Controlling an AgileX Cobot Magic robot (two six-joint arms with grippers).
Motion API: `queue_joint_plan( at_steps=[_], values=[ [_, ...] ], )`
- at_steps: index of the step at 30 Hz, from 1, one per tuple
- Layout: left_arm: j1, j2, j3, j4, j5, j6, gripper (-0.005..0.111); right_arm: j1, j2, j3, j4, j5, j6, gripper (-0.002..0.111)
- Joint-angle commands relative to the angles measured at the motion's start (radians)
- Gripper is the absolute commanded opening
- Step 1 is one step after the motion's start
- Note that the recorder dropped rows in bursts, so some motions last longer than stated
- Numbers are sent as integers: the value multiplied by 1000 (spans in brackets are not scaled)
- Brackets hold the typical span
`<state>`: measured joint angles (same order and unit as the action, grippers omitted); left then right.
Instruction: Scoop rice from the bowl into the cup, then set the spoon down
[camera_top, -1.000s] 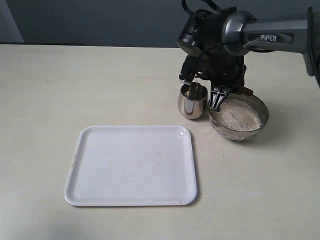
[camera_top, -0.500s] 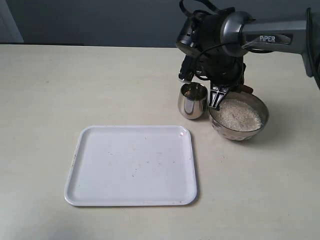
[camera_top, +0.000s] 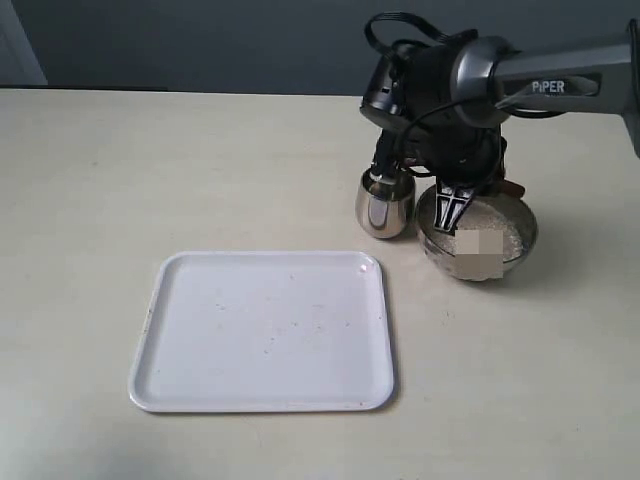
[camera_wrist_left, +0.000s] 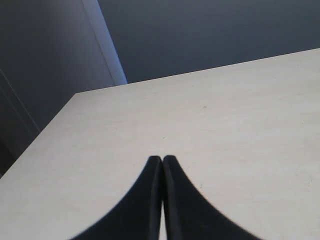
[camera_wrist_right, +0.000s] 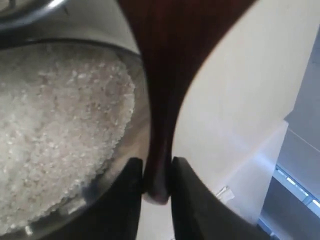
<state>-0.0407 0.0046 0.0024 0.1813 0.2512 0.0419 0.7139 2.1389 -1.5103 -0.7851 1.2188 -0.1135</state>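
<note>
Right gripper (camera_top: 455, 207) shifted (seemingly lower) over bowl (camera_top: 522, 252).

One bowl (camera_top: 432, 250), one cup (camera_top: 384, 210), one white tray (camera_top: 262, 330), and seemingly one spoon (camera_wrist_right: 165, 75).

Exterior view looks down on the bowl (camera_top: 527, 232) from well back; right wrist view shares it, close above; left wrist view apparently faces away.
</note>
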Motion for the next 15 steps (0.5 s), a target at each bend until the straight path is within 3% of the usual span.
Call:
queue_joint_plan(
  at_steps=[1,15],
  values=[
    [-2,-5,-2,-4,-12,-6,1,37,-12,2,-97,2,56,-1],
    [-2,-5,-2,-4,-12,-6,1,62,-12,33,-220,2,94,-1]
  ],
)
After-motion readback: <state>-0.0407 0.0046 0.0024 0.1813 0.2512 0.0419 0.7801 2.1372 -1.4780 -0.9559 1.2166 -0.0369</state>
